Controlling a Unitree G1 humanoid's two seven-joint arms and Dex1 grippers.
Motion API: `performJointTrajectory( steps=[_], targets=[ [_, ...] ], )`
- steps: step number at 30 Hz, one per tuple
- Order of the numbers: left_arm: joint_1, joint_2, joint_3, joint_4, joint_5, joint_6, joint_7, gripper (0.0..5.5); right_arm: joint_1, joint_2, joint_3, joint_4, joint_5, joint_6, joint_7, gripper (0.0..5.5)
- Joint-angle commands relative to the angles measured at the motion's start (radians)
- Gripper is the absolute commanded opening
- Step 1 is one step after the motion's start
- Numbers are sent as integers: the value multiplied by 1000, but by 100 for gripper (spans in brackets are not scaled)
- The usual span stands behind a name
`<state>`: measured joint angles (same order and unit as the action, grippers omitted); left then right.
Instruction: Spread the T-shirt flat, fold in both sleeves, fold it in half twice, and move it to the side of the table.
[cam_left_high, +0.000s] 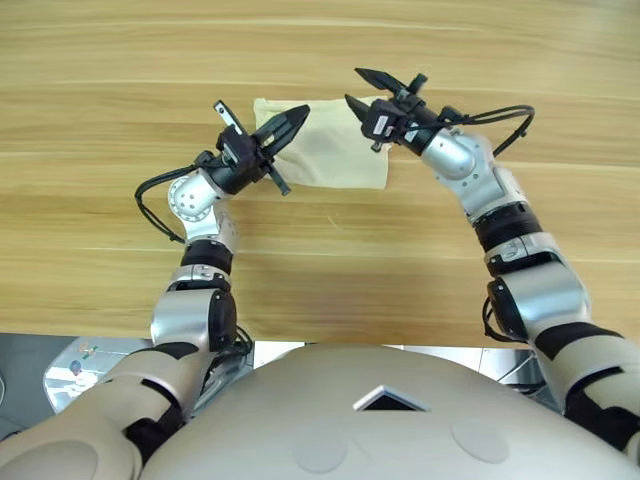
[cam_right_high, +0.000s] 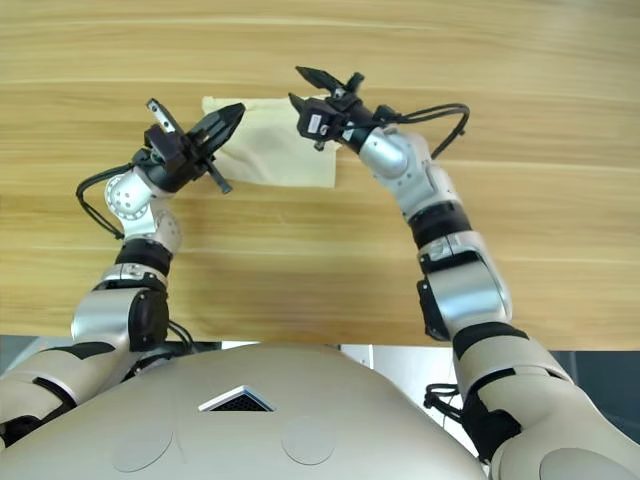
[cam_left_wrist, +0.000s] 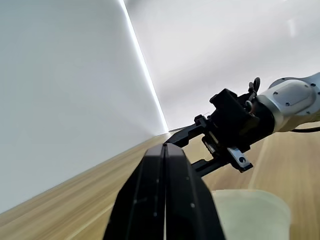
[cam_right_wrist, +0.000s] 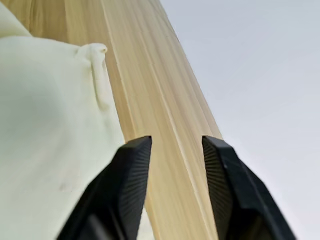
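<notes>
Both empty: my left fingers (cam_left_high: 290, 125) shut at the left edge of the folded T-shirt (cam_left_high: 335, 155) on the bench (cam_left_high: 120, 60), my right fingers (cam_left_high: 375, 77) parted over its far right corner; soft, limp cloth, so I'd pinch every layer.

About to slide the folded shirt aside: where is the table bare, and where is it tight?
Bare table lies wide to the left of the left gripper, to the right of the right gripper, and in the near band between both arms. It is crowded only around the T-shirt, where both grippers hang at its edges.
</notes>
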<state>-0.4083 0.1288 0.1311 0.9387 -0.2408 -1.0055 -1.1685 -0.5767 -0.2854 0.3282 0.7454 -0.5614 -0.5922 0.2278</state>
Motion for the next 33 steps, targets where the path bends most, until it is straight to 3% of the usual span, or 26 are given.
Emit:
performJointTrajectory(
  steps=[1, 5, 8, 12, 16, 21, 27, 33],
  targets=[
    [-40, 32, -45, 41, 105, -69, 98, 0, -66, 11, 77, 64, -78, 30, -31, 115],
    [-49, 49, -91, 62, 197, -118, 203, 0, -98, 52, 181, 214, -169, 66, -84, 35],
    [-57, 69, -124, 72, 273, -139, 289, 0, -104, 84, 235, 322, -207, 86, -123, 4],
    [-70, 128, -188, 49, 485, -157, 470, 0, -98, 110, 285, 452, -228, 130, -176, 4],
    [-71, 264, -317, -123, 906, -99, 710, 0, -74, 110, 306, 507, -217, 151, -203, 4],
    [-91, 437, -496, -270, 1265, 43, 833, 0, -70, 125, 303, 515, -188, 161, -208, 4],
    [-161, 488, -677, -185, 1469, 220, 1002, 0, -66, 148, 319, 514, -175, 166, -211, 4],
    [-173, 523, -774, -196, 1468, 265, 1037, 0, -61, 152, 324, 514, -170, 169, -212, 4]
  ],
)
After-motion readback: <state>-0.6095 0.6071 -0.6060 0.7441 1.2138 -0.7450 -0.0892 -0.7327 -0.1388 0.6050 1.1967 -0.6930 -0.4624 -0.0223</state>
